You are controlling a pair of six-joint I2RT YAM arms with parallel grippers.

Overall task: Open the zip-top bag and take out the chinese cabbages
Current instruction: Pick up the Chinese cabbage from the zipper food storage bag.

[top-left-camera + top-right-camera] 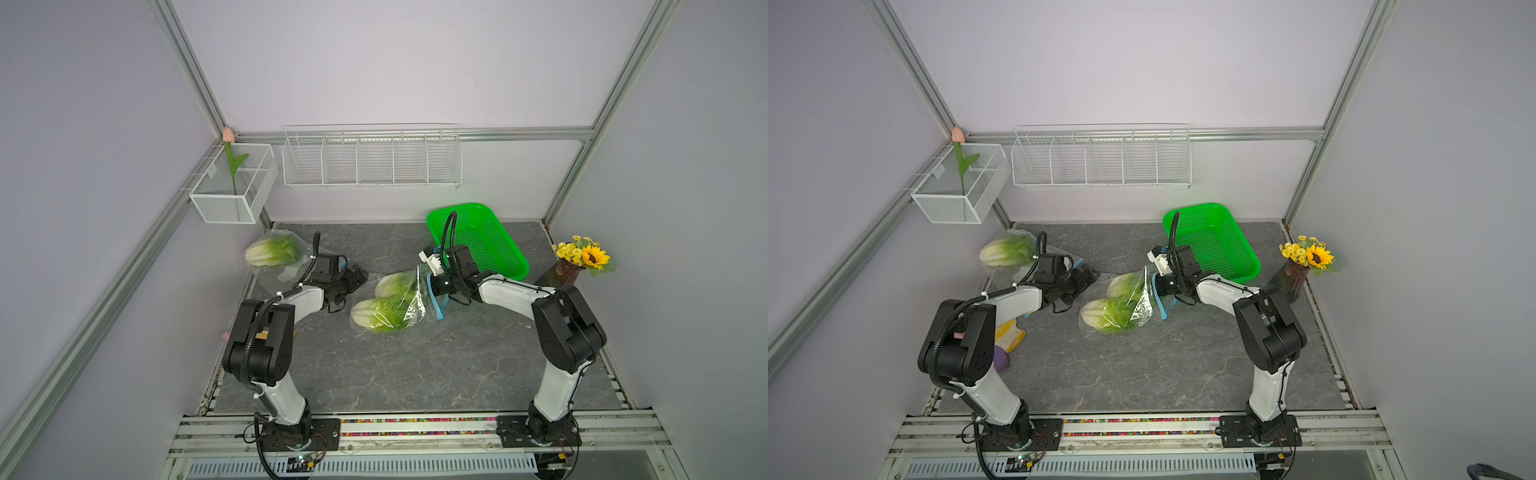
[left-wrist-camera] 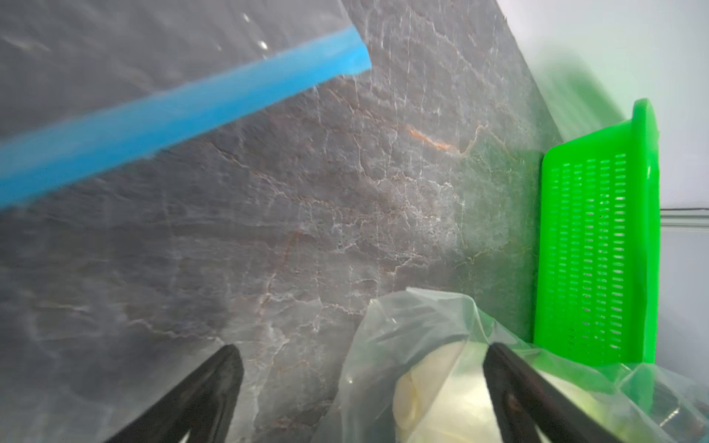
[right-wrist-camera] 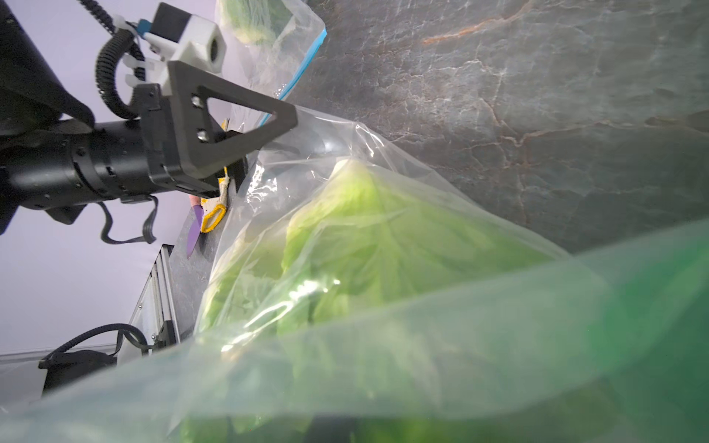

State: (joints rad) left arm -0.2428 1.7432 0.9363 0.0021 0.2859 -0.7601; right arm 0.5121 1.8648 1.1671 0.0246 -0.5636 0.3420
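Your right gripper (image 1: pixel 435 291) clamps zip-top bag (image 1: pixel 419 303) mouth, left gripper (image 1: pixel 359 275) spread empty; chinese cabbages (image 1: pixel 378 313) (two here) not out yet

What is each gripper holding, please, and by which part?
The right gripper pinches the clear plastic bag at its blue zip edge; the left gripper holds nothing.
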